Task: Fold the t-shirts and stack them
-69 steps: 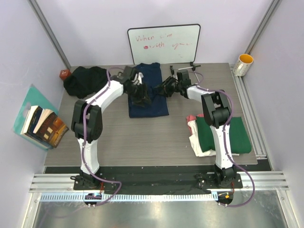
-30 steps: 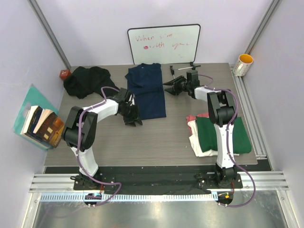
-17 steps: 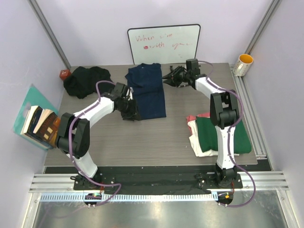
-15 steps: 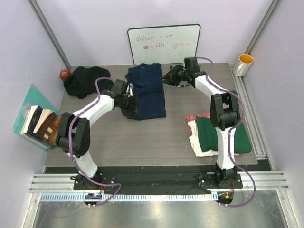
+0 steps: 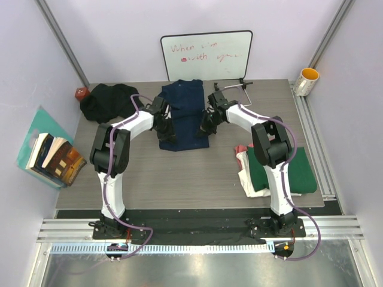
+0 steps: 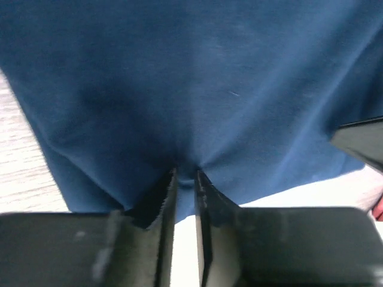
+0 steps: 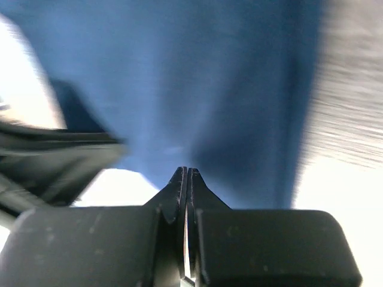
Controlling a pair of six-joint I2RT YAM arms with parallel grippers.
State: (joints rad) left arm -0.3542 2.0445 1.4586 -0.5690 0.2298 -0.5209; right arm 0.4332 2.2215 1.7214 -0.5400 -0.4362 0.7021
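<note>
The navy t-shirt lies folded lengthwise at the back centre of the table. My left gripper is at its near left edge and my right gripper at its near right edge. In the left wrist view the left gripper is shut on a puckered bit of navy t-shirt. In the right wrist view the right gripper is shut tight at the navy cloth, a crease running out from its tips. A black t-shirt lies crumpled at the back left. On the right, a dark green t-shirt tops a cream-white one and a pink-red one.
A whiteboard leans on the back wall. A metal handle lies behind the right arm. A yellow-rimmed mug stands on the right rail, a small red object sits in the back left corner, and books lie off the left edge.
Both arms have come down from over the navy shirt's middle to its near corners. Both grippers have closed there, pinching the cloth.
</note>
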